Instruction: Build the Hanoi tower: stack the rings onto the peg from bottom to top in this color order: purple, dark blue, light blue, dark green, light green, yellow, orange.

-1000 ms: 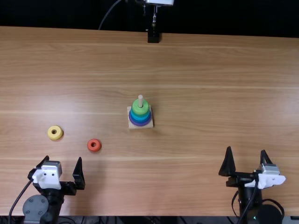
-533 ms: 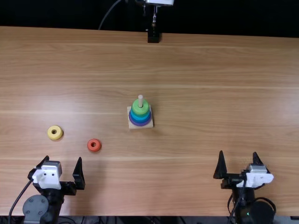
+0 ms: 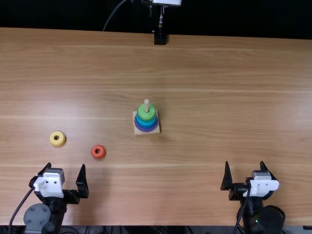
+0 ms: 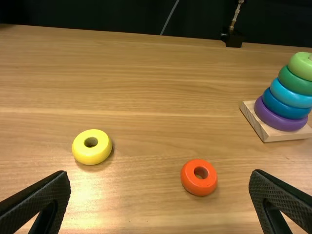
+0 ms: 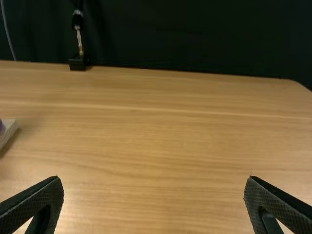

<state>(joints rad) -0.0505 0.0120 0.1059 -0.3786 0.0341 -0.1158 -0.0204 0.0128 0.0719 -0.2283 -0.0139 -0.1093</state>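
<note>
Five stacked rings point(image 4: 291, 94): left wrist view | base point(image 5: 9, 131): right wrist view | left tool point(image 3: 66, 165), right tool point(image 3: 244, 163): spread wide, empty

Dark backdrop point(image 3: 234, 19) (quite black) behind.

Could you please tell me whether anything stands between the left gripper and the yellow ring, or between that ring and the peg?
Nothing visible stands between the left gripper and the yellow ring, nor between the ring and the peg. The orange ring lies nearer the table's near edge, off that line.

Black arms, looping black cables
</note>
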